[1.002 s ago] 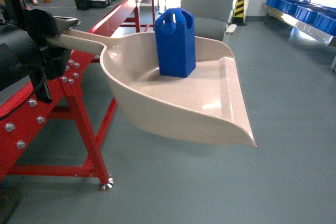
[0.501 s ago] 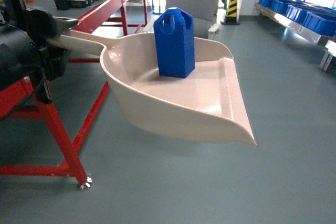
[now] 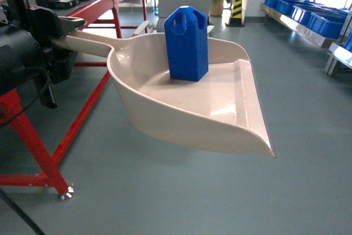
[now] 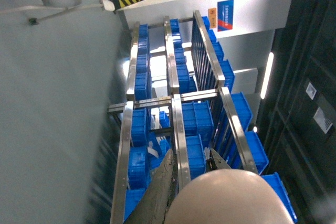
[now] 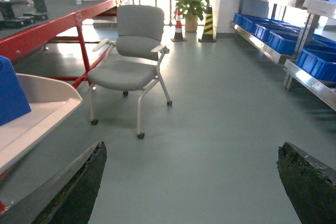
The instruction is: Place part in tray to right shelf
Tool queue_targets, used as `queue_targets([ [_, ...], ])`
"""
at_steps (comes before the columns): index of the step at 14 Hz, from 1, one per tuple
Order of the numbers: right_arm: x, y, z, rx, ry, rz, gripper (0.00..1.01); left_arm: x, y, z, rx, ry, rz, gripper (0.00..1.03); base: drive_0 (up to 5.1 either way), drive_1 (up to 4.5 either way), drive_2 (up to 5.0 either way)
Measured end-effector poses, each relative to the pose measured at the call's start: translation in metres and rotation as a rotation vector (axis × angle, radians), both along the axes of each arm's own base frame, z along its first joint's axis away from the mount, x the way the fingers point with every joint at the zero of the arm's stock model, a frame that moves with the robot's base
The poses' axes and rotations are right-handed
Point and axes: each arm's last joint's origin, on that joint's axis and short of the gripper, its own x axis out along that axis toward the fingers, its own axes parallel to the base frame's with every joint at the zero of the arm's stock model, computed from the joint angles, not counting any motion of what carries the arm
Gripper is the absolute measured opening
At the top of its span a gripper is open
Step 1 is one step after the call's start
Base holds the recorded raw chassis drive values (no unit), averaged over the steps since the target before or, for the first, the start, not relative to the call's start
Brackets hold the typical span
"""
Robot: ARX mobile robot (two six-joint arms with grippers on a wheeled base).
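Tray (image 3: 220,108) hangs nearest to the head camera, held out over the grey floor (image 3: 308,191) by its long handle, which runs back to the left gripper (image 3: 52,39); its jaws appear closed on the handle, though the contact itself is partly hidden. Upright on the flat bottom of the tray, close to the back wall, stands the part (image 3: 188,45), its long axis vertical. The right gripper (image 5: 191,182) holds nothing, its jaws wide apart. Behind the tray are a red table (image 3: 104,6) and a grey chair (image 5: 134,59). Far off to the right waits the right shelf (image 3: 300,23), so the tray's open lip must travel rightward and away, I judge. All three views show steel rails with blue crates (image 4: 194,121); only the right wrist view shows the open jaws.
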Motion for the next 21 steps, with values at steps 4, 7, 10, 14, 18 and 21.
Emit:
queue_targets([
  [4, -0.0002, -0.0002, -0.0001, 0.0, 0.001, -0.004, 0.98, -0.001, -0.0009, -0.0013, 0.001, 0.008, -0.007, 0.13, 0.3, 2.42, -1.9],
  [7, -0.0001, -0.0001, -0.0003, 0.0, 0.002, -0.003, 0.98, -0.0006, 0.0011, -0.0013, 0.002, 0.007, 0.006, 0.13, 0.1, 4.41, -4.2],
  [10, -0.0001, -0.0001, -0.0003, 0.0, 0.002, -0.003, 0.98, -0.0005, 0.0011, -0.0014, 0.002, 0.008, 0.005, 0.13, -0.1, 4.26, -4.4],
  [14, -0.0001, -0.0001, -0.0002, 0.0, 0.001, -0.003, 0.98, -0.0006, 0.0011, -0.0013, 0.001, 0.008, 0.005, 0.13, 0.0, 4.33, -4.3],
  [18, 0.0, -0.0001, -0.0003, 0.0, 0.002, -0.002, 0.98, -0.0004, 0.0012, -0.0013, 0.001, 0.009, 0.005, 0.13, 0.1, 4.39, -4.2],
  [21, 0.0, -0.0001, -0.001, 0.0, 0.009, -0.003, 0.98, -0.0005, 0.0005, -0.0016, 0.003, 0.011, 0.002, 0.13, 0.0, 4.31, -4.3],
])
